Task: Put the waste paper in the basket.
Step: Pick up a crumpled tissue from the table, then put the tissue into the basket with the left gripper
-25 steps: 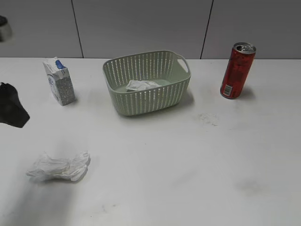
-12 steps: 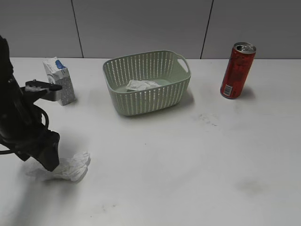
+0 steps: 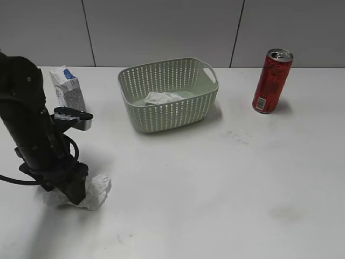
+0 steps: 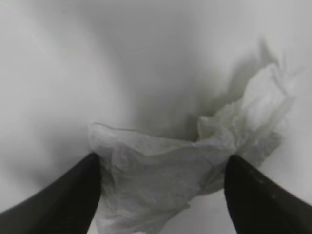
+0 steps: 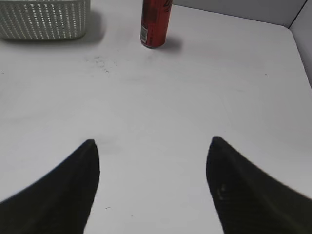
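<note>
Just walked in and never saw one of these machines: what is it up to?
It is clearing waste paper into the green basket. One wad already lies inside. The left pincer is down on a second wad on the table, fingers spread on either side of it, not closed. The right pincer hangs open over bare table.

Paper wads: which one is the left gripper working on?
The wad on the table, straddled by the open left gripper; the other wad lies inside the basket.

No text, brand or number can be read. The tall red metal drink can (image 3: 272,81) bears a small pale label patch near its base, too small to make out; the small grey-white carton with blue top (image 3: 68,90) shows only illegible print.
</note>
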Robot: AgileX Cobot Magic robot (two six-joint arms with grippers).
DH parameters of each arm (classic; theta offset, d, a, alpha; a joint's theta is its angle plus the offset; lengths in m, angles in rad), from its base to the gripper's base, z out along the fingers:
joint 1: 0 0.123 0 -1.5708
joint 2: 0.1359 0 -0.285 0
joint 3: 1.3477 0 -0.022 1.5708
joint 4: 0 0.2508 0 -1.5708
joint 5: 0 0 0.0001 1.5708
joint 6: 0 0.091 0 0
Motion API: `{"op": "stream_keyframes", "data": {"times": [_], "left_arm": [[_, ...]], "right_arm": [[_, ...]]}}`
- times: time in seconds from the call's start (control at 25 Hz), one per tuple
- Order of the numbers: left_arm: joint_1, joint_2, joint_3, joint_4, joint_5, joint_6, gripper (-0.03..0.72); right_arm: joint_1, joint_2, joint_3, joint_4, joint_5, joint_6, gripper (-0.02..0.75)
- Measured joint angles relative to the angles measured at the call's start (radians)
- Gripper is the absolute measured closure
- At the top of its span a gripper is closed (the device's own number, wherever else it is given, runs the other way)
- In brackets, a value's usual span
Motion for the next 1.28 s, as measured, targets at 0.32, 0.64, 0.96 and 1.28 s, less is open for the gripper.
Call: {"op": "stream_keyframes", "data": {"times": [0.32,0.64,0.96,1.28], "left_arm": [[-0.003,0.023,-0.016,0.027,0.008,-0.001,0.230],[-0.006,0.028,-0.016,0.051,0.011,0.000,0.663],[-0.006,0.017,-0.111,0.176,0.166,0.001,0.668],[-0.006,-0.031,-0.461,0.132,0.303,0.001,0.671]], "right_arm": [[0.000,0.000,0.000,0.000,0.000,0.000,0.220],[0.000,0.000,0.000,-0.001,0.000,0.000,0.220],[0.000,0.000,0.000,-0.001,0.000,0.000,0.220],[0.000,0.000,0.000,-0.001,0.000,0.000,0.220]]}}
